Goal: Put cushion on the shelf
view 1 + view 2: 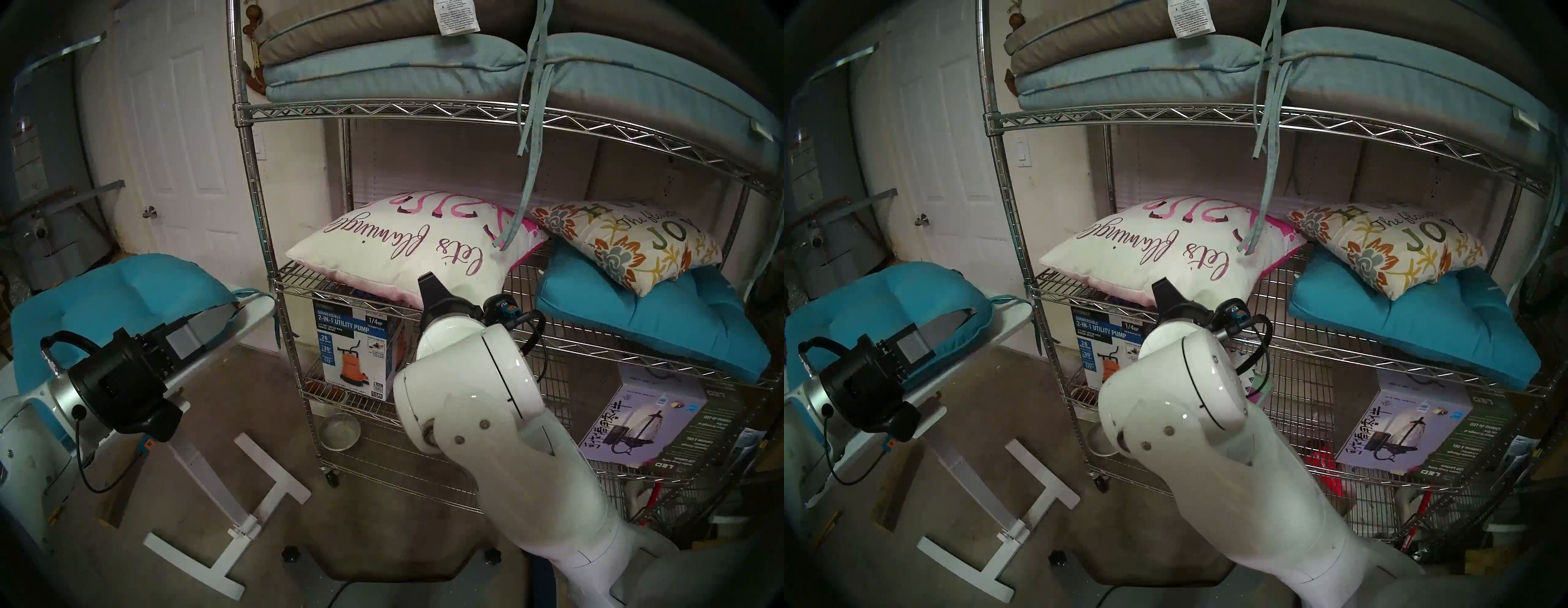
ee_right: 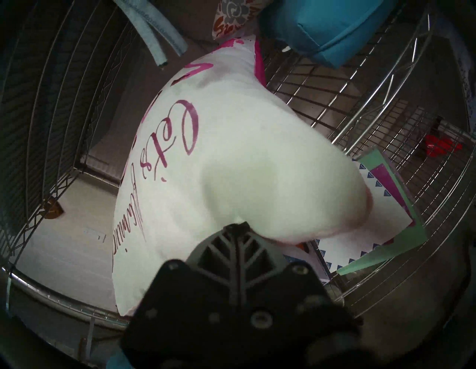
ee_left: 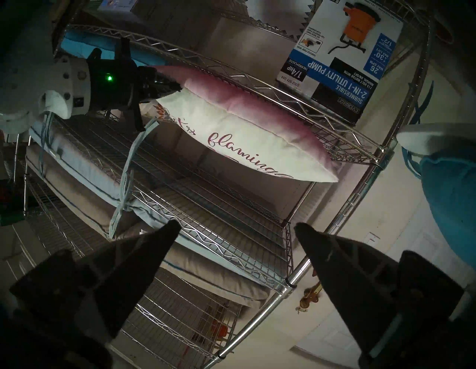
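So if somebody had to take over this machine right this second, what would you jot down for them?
Right tool: shut on the near edge of the white flamingo cushion, which lies on the middle tier of the wire shelf with that edge overhanging the front rail.
Left tool: open, empty, hanging level off to the left beside the teal cushion on the small white table.
Done: flamingo cushion is mostly on the tier, left of the floral cushion stacked on a blue cushion.
Left: seat it fully, let go, draw the right arm back. The teal cushion may be next.
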